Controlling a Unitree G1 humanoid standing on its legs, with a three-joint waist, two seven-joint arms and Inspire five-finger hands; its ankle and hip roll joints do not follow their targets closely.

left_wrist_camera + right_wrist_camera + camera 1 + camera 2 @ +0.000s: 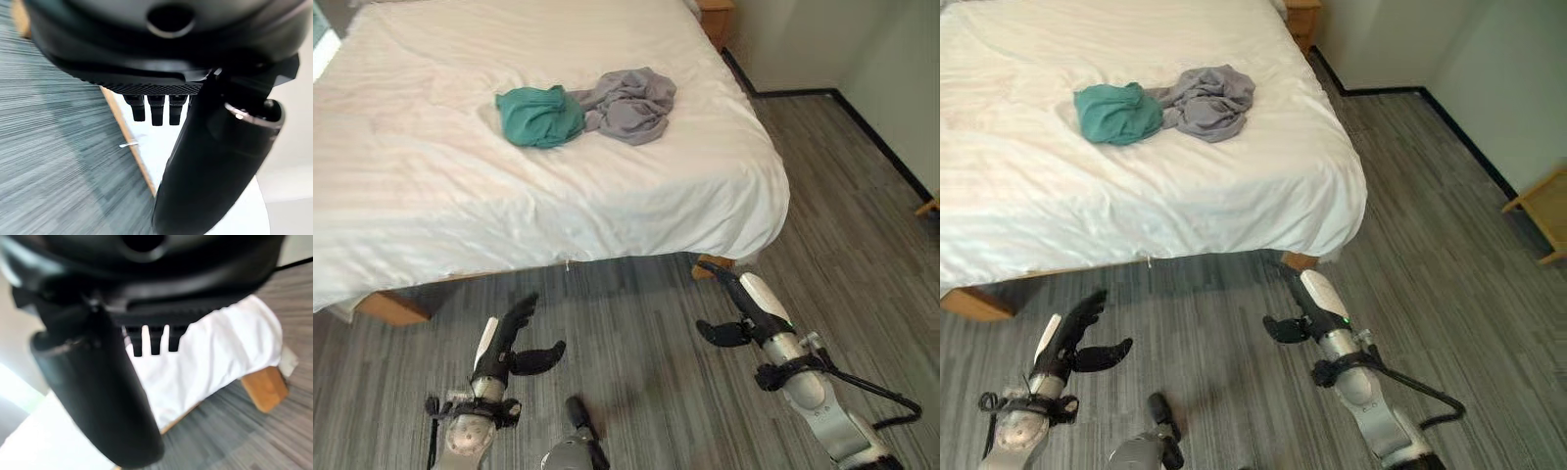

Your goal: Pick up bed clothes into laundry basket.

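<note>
- A bed [509,196] with a white sheet spreads across the room in front of you, its near edge draped down over a wooden frame, one light wooden foot [1299,260] showing at the corner on your right.
- Grey striped plank flooring [646,333] runs between you and the bed, and on along its right side to a pale wall with a dark skirting board.
- A wooden nightstand [717,20] stands at the bed's far right corner; part of another piece of light wooden furniture [1545,213] juts in at the right edge of the right eye view.
- Your left hand [509,345] is held low over the floor just short of the bed's edge, fingers straight and pointing forward, thumb stuck out to the side, gripping nothing.
- Your right hand [744,305] is raised near the bed's right corner, fingers extended toward the hanging sheet, thumb splayed inward, likewise empty.
- Each wrist view looks past straight fingers [156,111] to the white sheet and wooden frame beyond.
- The clothes lie on top of the bed, well apart from both hands: a crumpled teal garment [540,116] and, touching it on the right, a crumpled grey garment [628,104].
- The pair sits toward the right half of the mattress, back from the near edge, with bare sheet all round it.
</note>
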